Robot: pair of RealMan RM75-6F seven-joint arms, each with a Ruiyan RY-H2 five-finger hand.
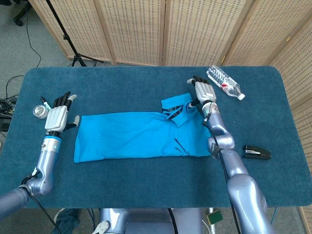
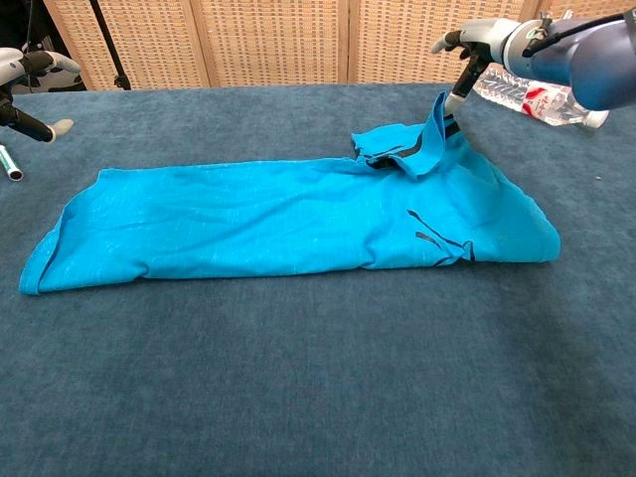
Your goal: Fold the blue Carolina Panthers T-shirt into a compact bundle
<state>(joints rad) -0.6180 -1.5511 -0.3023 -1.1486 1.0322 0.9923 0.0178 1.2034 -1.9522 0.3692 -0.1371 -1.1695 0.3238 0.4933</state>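
T-shirt (image 1: 141, 136), one, lies folded lengthwise mid-table; right hand (image 1: 204, 91) pinches its raised collar edge, left hand (image 1: 57, 115) hovers with fingers spread beside its far end. One bottle (image 1: 224, 83), one stapler (image 1: 257, 152).

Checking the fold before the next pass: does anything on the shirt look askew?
Yes. The T-shirt lies as a flat band, but its sleeve corner sticks up at the back right, beside the right hand. The left hand is clear of it.
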